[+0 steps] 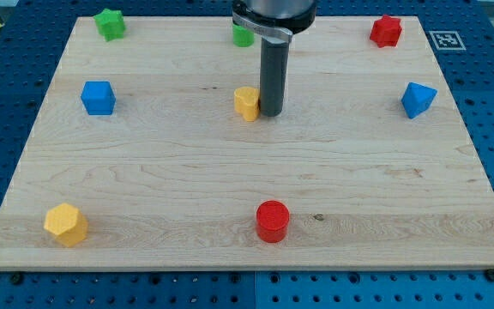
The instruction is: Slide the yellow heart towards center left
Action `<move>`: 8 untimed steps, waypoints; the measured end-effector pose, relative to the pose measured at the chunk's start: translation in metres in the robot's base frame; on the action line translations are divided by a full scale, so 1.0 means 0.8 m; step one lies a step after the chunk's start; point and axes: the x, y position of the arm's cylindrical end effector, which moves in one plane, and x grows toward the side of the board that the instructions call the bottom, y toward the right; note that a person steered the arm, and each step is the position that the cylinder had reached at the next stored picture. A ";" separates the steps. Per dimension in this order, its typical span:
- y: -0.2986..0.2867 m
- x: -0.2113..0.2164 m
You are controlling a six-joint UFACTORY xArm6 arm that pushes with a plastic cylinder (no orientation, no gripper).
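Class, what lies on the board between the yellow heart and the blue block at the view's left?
Nothing: between yellow heart and blue block, camera view shows bare board.
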 end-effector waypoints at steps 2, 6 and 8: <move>-0.002 -0.013; -0.112 0.013; -0.147 0.044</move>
